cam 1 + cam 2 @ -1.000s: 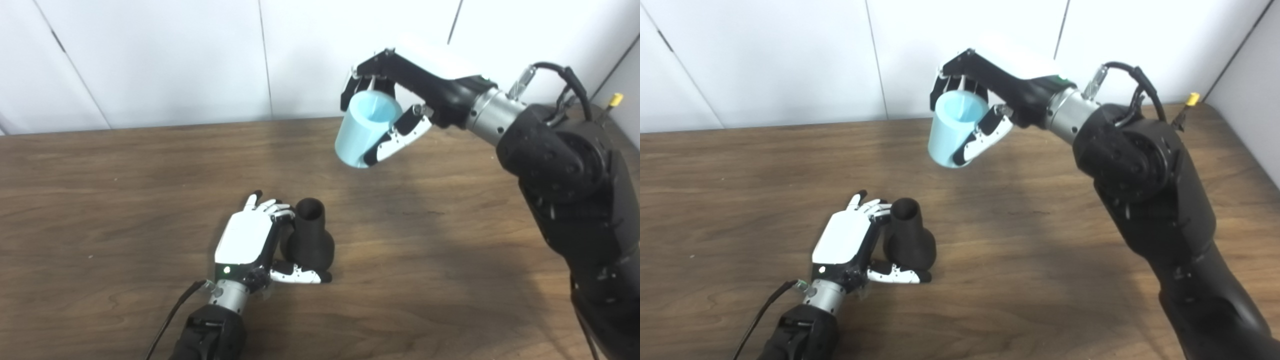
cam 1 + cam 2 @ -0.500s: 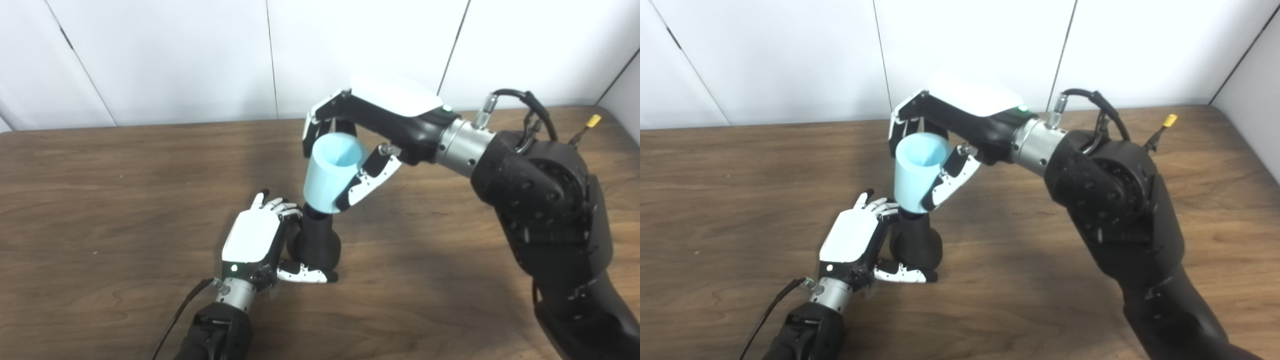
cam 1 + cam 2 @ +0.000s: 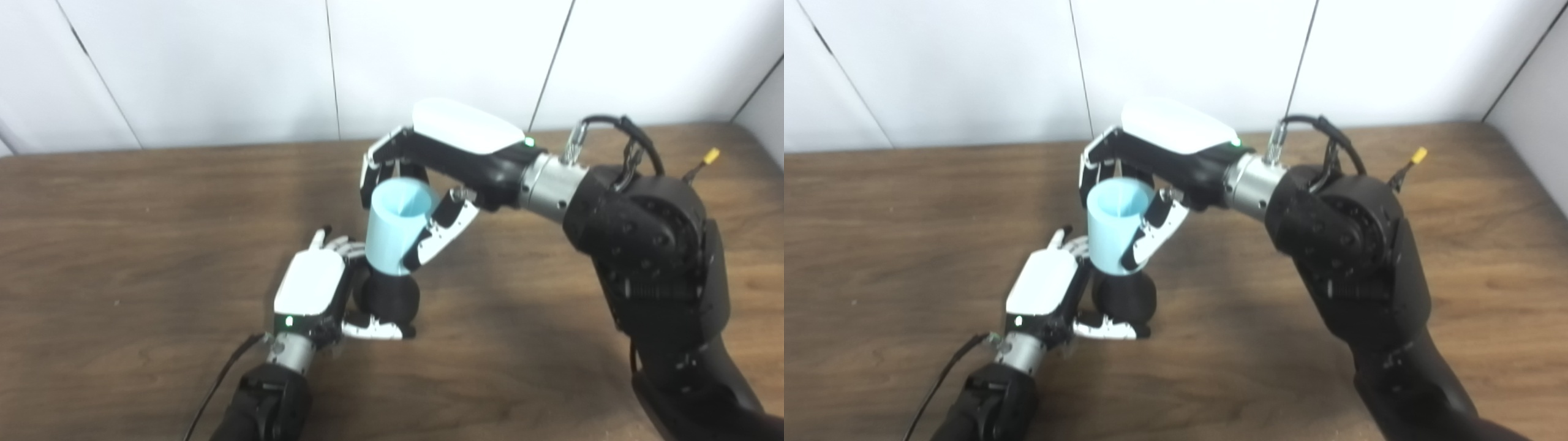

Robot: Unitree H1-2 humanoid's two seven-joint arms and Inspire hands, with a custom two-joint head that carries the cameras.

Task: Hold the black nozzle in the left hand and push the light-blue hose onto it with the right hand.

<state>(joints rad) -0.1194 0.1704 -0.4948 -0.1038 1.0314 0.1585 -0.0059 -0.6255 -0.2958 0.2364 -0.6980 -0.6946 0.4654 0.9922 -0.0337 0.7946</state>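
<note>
Light-blue hose (image 3: 395, 229) covers the nozzle's neck, so you see only the black bulb of the nozzle (image 3: 390, 299) below it, standing on the table (image 3: 122, 245). Your right hand (image 3: 441, 184) wraps the hose, thumb down its front. Your left hand (image 3: 312, 288) cups the bulb, fingers mostly hidden behind it, thumb across its base.

Each hand, left hand (image 3: 311, 288) and right hand (image 3: 456, 144), had a glossy white back plate, black-and-white fingers (image 3: 442, 229), a small green light and a silver wrist collar (image 3: 545, 184). Bulky matte-black arms followed, with black cables (image 3: 618, 131) looping from the wrists.
</note>
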